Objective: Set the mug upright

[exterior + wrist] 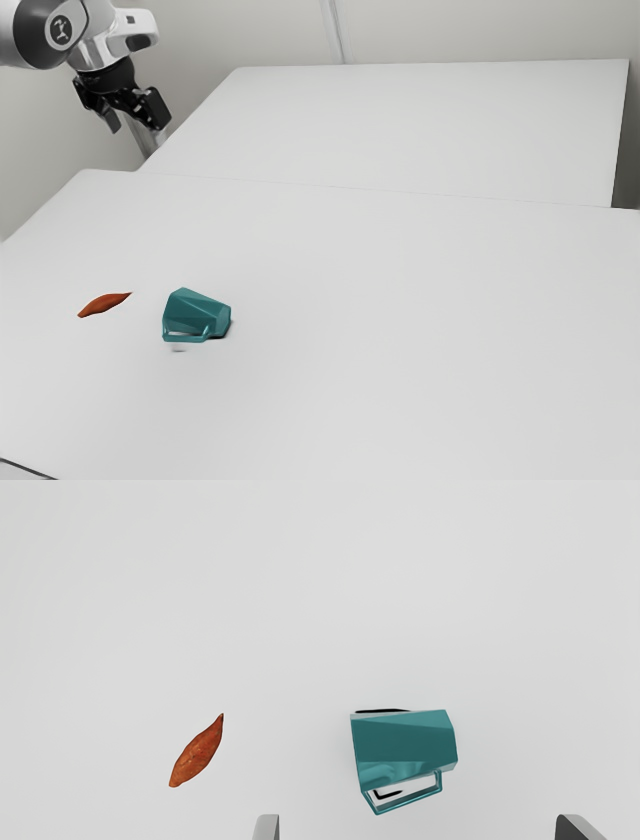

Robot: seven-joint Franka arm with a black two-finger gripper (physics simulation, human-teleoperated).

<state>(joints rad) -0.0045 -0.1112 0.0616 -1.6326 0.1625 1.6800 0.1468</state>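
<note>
High above the table at the exterior view's upper left hangs the gripper (137, 122), well away from the mug. A teal faceted mug (195, 314) lies on its side on the table, with its handle toward the exterior camera. In the wrist view, the gripper (417, 827) is open, its two fingertips wide apart at the bottom edge with nothing held. The mug (405, 745) appears just beyond the space between the tips, its handle toward them.
An orange-brown sweet potato (105, 304) lies on the white table (400, 330), to the mug's left in the exterior view; the wrist view also has the sweet potato (197, 752). Behind stands another white surface (420, 130).
</note>
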